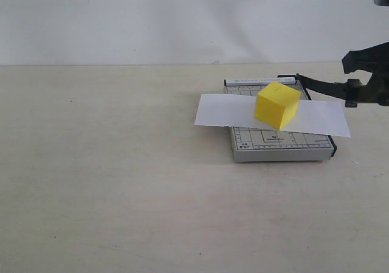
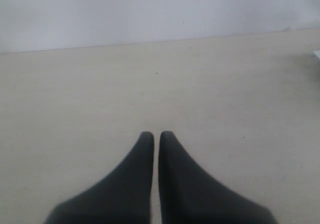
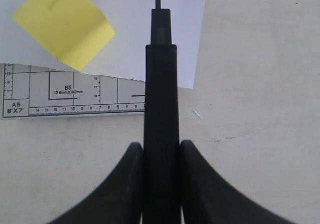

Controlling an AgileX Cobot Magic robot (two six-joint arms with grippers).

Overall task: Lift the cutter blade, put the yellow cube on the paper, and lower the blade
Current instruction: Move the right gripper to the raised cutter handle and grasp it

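Right end effector (image 3: 160, 145) gripping cutter blade (image 3: 161, 84), yellow cube (image 1: 277, 105) on paper (image 1: 225, 110) across grey base (image 1: 273, 146), left end effector (image 2: 156, 135) closed

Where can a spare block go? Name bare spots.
Bare: beige tabletop left of the white paper strip and in front of the grey gridded cutter base. Crowded: the base, under paper and yellow cube, and its right side, where the right gripper clamps the black blade.

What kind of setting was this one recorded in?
Probably a lab test bench, not a home or office: a plain pale table against a blank white wall, holding a small paper cutter, paper strip and yellow cube.
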